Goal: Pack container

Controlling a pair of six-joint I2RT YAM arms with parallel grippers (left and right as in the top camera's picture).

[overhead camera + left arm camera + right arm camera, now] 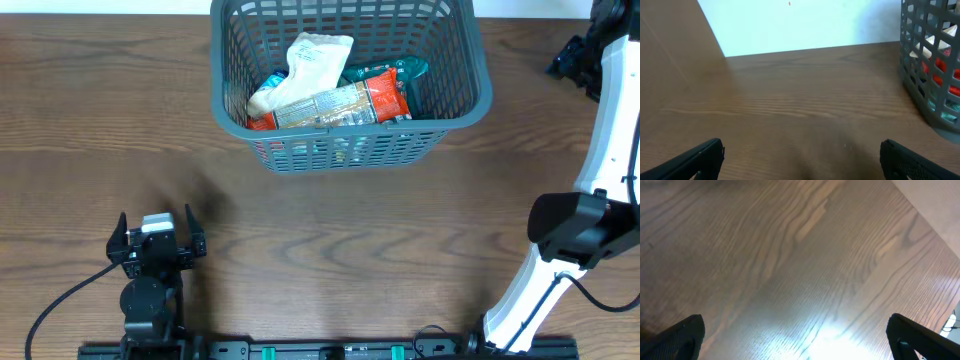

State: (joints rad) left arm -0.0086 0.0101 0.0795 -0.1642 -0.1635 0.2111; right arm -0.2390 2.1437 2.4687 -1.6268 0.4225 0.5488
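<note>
The dark grey lattice basket (350, 148) stands at the back middle of the table. It holds a white packet (312, 62), an orange-red packet (345, 103) and a teal packet (405, 70). My left gripper (155, 216) is open and empty at the front left, well short of the basket. In the left wrist view its fingers (801, 150) are wide apart over bare wood, with the basket (927, 75) at the right edge. My right gripper (570, 60) is at the far right, beside the basket. In the right wrist view its fingers (795, 322) are wide apart over bare wood.
The wooden table (330, 250) stretches between the basket and the arm bases. The white right arm (600, 150) rises along the right side. A black cable (60, 300) runs off the left arm's gripper end.
</note>
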